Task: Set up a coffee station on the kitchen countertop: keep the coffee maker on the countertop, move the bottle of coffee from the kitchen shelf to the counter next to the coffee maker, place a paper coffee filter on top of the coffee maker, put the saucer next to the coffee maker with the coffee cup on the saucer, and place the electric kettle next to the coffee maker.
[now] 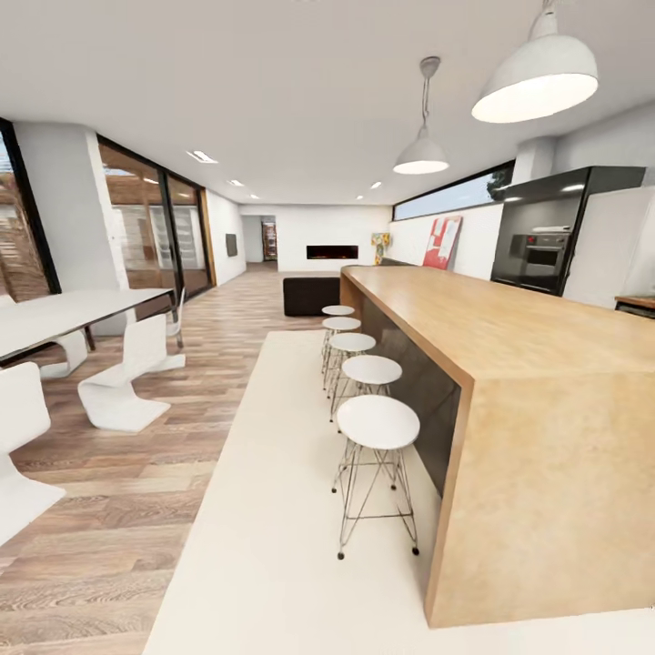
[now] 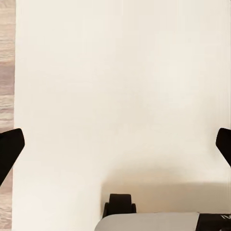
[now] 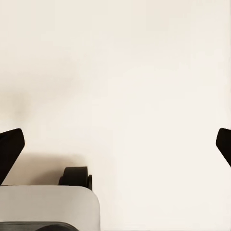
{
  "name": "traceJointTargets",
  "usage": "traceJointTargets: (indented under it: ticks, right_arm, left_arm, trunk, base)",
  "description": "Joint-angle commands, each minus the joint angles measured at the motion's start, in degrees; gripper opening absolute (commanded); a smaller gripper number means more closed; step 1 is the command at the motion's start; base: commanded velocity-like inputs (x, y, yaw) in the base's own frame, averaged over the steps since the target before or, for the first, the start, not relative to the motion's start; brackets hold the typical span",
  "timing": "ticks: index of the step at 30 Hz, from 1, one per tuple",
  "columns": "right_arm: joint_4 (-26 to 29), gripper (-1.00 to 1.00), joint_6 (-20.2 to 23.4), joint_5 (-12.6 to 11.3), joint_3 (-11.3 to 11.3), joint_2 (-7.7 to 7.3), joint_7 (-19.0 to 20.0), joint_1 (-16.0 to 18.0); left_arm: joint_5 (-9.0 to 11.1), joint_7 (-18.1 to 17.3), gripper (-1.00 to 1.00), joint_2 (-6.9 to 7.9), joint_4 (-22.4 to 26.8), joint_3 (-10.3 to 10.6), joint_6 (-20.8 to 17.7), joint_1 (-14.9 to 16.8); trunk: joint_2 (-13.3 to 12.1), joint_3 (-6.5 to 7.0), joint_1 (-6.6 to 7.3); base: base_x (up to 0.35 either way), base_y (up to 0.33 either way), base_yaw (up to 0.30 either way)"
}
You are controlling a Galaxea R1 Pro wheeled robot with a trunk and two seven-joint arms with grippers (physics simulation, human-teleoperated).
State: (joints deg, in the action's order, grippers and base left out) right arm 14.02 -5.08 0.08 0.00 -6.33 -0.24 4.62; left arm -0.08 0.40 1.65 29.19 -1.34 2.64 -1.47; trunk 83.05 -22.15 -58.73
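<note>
The coffee maker, bottle of coffee, paper coffee filter, saucer, coffee cup, electric kettle and kitchen shelf are out of view. My left gripper (image 2: 115,149) points down at a cream floor, open, its black fingertips (image 2: 9,149) spread to the picture's edges with nothing between them. My right gripper (image 3: 115,149) hangs the same way, open and empty, over the same cream floor. Part of my grey base and a black caster (image 2: 119,204) show under each gripper.
A long wooden island bar (image 1: 509,337) runs ahead on the right, with several white wire-leg stools (image 1: 377,423) along it. A white dining table (image 1: 73,309) and white chairs (image 1: 123,382) stand left. A cream floor strip (image 1: 273,509) leads forward. Black oven unit (image 1: 546,250) at far right.
</note>
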Motion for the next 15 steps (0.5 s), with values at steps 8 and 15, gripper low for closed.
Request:
traceJointTargets:
  ticks: [8, 15]
  right_arm:
    - [-0.04, 1.00, -0.19, 0.01, -0.01, 0.00, -0.13, 0.04]
    - [-0.04, 1.00, -0.19, 0.01, 0.00, 0.00, -0.05, 0.04]
  left_arm:
    - [-0.01, 0.04, 1.00, 0.01, 0.08, -0.07, 0.07, -0.03]
    - [-0.01, 0.04, 1.00, 0.01, 0.08, -0.06, 0.08, -0.03]
  trunk:
    - [0.03, 0.03, 0.00]
    - [0.03, 0.19, 0.00]
  base:
    - [-0.181, 0.120, -0.117]
    - [-0.047, 0.035, -0.239]
